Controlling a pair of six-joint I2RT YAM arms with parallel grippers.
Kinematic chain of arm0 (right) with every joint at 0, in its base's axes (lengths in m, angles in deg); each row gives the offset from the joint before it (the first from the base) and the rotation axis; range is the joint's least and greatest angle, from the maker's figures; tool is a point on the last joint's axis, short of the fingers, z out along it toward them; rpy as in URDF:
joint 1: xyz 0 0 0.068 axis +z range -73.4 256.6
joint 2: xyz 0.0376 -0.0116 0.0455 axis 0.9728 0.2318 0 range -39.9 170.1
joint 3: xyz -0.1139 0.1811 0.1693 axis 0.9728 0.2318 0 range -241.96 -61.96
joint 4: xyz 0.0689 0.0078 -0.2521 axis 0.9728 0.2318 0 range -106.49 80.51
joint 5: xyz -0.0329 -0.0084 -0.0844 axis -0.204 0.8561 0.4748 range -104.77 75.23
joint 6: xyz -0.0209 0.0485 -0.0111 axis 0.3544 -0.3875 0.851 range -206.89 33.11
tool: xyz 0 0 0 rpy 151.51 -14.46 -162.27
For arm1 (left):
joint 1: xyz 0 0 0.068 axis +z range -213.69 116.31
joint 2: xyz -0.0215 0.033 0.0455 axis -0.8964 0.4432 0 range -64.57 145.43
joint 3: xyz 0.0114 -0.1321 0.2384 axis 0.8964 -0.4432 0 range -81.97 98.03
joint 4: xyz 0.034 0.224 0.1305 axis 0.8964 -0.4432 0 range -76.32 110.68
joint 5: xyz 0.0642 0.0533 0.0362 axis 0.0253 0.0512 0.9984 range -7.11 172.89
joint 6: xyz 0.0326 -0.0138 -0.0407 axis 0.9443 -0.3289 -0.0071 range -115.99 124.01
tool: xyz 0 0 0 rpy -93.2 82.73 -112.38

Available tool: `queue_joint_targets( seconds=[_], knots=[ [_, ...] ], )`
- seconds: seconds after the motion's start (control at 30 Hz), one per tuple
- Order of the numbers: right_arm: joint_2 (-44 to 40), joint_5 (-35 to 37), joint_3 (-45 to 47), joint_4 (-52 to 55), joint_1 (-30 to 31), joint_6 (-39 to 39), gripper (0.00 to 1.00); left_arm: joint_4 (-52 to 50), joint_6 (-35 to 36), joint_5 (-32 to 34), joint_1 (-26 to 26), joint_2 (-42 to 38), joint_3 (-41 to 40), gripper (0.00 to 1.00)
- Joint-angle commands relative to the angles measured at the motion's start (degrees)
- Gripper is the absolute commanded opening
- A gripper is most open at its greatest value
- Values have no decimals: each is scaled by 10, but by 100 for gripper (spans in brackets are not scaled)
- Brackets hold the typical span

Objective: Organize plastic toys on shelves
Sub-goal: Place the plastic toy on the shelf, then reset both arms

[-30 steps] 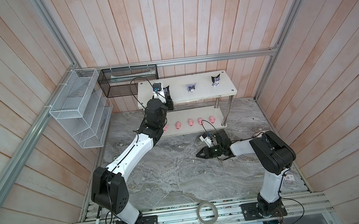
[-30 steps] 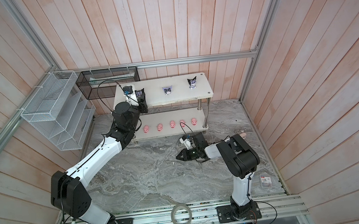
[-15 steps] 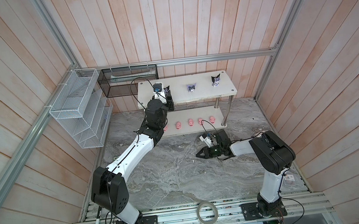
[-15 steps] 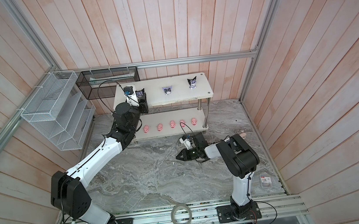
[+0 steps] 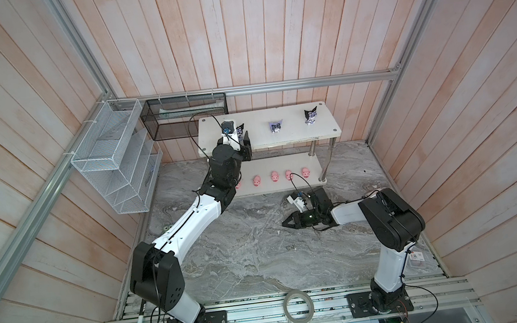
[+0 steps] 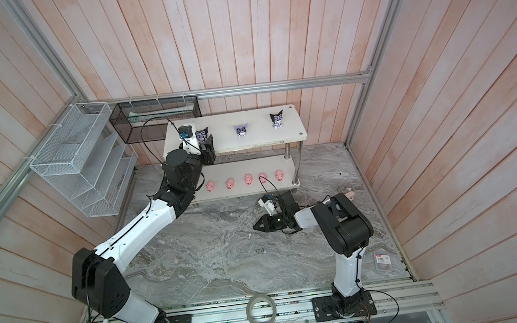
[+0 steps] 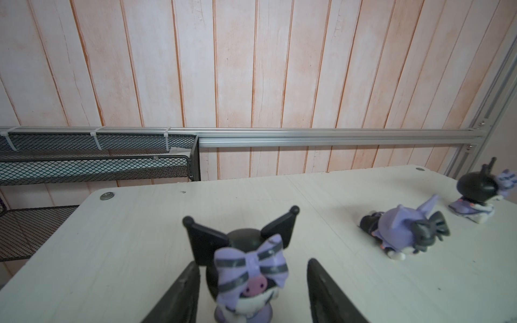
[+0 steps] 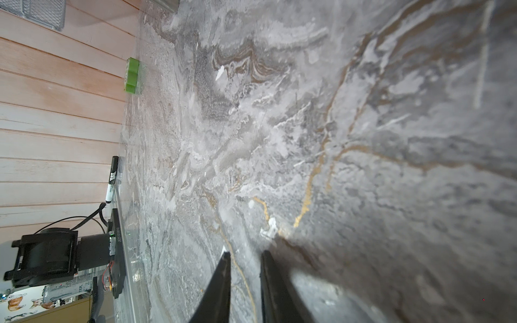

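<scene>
The left end effector (image 7: 251,263) is open, one jaw on each side of a tiny black-and-purple plastic figure with pointed ears (image 7: 243,293), not squeezing it. It stands at the 9 o'clock end of the top board of the white two-board rack with shiny legs (image 5: 297,135), probably let go there to finish a row with two more such figures (image 5: 275,126) toward 3 o'clock. Five pink plastic pigs (image 6: 248,179) line the lower board. The right end effector (image 8: 244,251), jaws only a crack apart and empty, waits low over the grey marbled worktop (image 5: 243,252). A second ago the left jaws were closer together.
</scene>
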Motion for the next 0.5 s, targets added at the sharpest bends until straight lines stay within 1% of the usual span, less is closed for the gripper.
queue_joint_targets(
  seconds=[0.0,0.13,0.2,0.47],
  knots=[
    [28,35,9,51,5,-3,22,-33,-2,7,4,-9,-19,66],
    [29,35,8,51,5,-3,22,-32,-3,3,4,-25,-24,74],
    [29,35,8,51,5,-3,22,-32,-3,0,4,-34,-26,76],
    [31,34,2,53,5,-3,22,-30,-17,-28,4,-73,-39,81]
  ],
)
